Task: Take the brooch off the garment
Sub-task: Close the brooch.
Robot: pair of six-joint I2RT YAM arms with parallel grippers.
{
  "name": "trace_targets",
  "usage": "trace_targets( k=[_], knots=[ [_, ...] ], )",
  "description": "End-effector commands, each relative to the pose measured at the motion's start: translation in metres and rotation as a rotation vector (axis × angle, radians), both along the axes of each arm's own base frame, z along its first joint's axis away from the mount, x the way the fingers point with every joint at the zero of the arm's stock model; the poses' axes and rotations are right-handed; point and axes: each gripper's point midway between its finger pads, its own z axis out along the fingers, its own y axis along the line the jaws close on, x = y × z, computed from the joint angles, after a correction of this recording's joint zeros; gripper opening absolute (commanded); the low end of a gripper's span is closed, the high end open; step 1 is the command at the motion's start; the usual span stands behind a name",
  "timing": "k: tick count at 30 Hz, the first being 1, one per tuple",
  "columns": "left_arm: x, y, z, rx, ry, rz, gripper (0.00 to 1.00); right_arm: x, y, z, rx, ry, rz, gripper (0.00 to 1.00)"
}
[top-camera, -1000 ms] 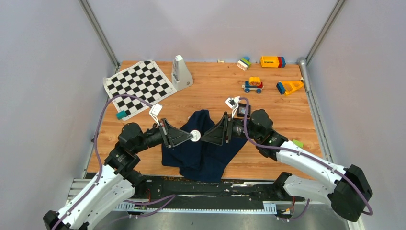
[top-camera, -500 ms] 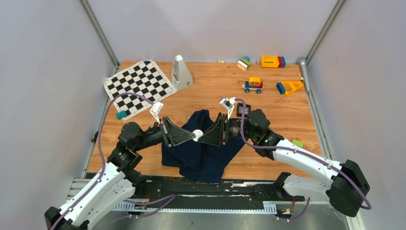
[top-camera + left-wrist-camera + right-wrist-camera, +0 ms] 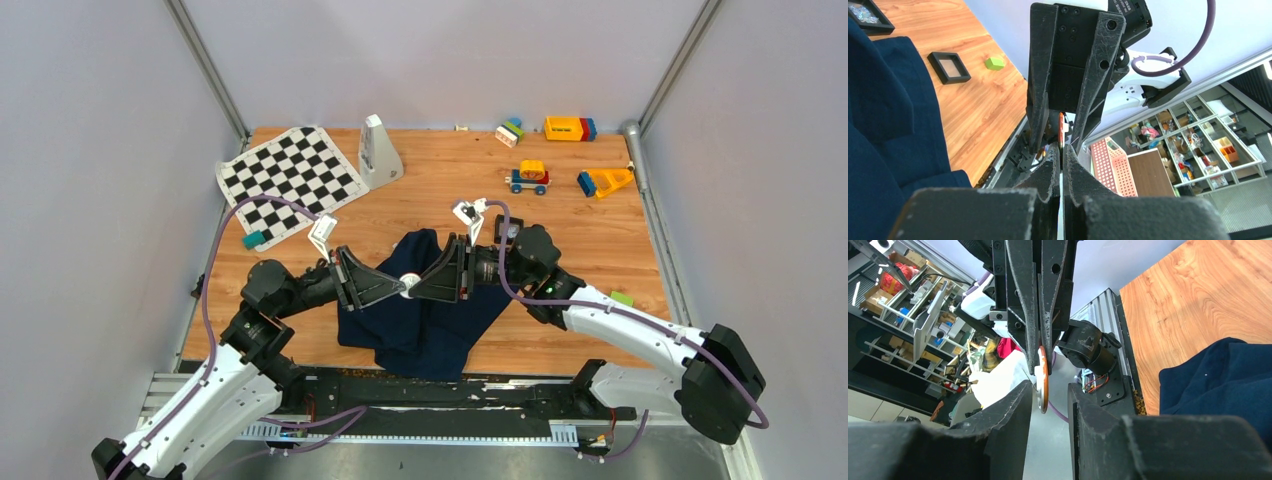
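Found the garment (image 3: pixel 420 325), a plain dark navy cloth, lying rumpled on the wooden table (image 3: pixel 600 220) near its front edge, folds heaped, one rounded lobe reaching toward the far side. Saw the brooch (image 3: pixel 408 284) clear of the cloth, in the air above its upper middle: a small round disc, white-faced from above, thin and orange-rimmed edge-on. Noted it flat, pinched at its edge by the closed tips of the left gripper (image 3: pixel 402 287), with the fingers of the right gripper (image 3: pixel 415 285) standing apart on either side of it.
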Motion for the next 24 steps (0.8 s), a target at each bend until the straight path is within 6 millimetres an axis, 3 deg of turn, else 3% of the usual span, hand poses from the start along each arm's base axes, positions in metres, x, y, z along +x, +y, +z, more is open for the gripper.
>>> trace_targets(
  k=[1,6,12,24],
  knots=[
    [-0.010,0.001,0.010,-0.017,-0.048,-0.037,0.00,0.004,0.003,0.025,0.058,-0.031,-0.021,0.32],
    [-0.010,0.002,0.010,-0.006,-0.071,-0.027,0.00,0.020,0.006,0.016,-0.003,0.030,-0.101,0.22],
    [-0.012,0.005,0.015,-0.013,-0.098,-0.022,0.00,0.033,0.010,-0.001,-0.085,0.105,-0.154,0.20],
    [-0.014,0.012,0.026,-0.022,-0.164,0.019,0.00,0.041,0.013,-0.015,-0.156,0.167,-0.192,0.06]
  ],
)
